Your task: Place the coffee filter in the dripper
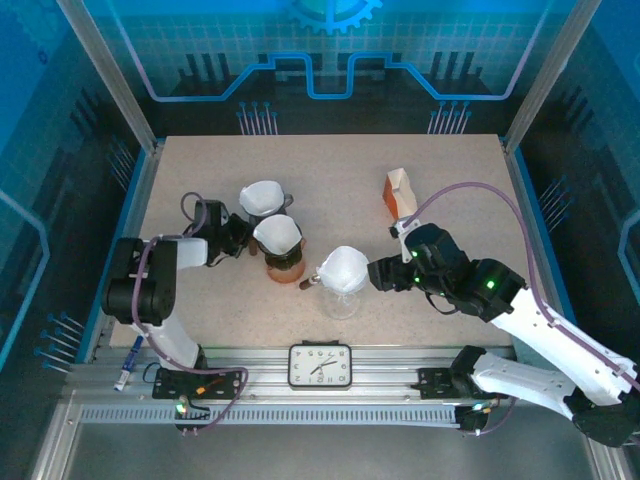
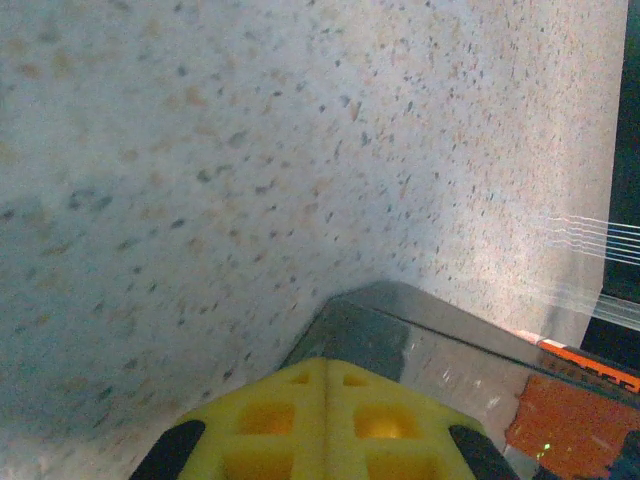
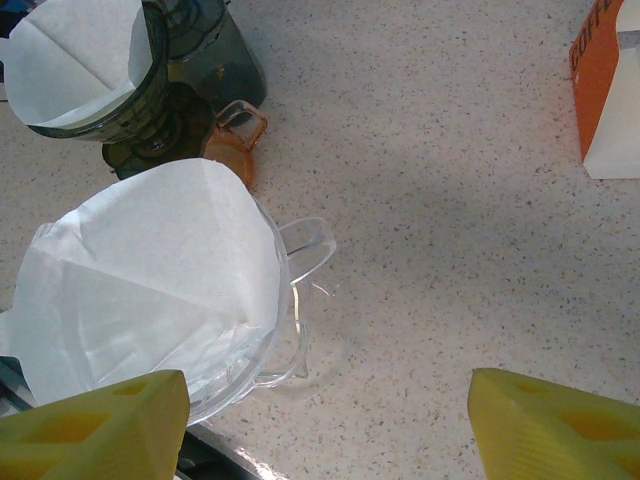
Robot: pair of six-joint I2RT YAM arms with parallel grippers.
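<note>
Finding the coffee filter sitting opened inside the clear dripper, near the front middle of the table, and so judging the placing as nearly finished. Holding the right gripper just beside it, fingers spread wide and pinching nothing, probably for leaving the paper undisturbed. Moving the left gripper with fingers pressed together and empty, beside the nearest dark dripper, seemingly for staying clear.
</note>
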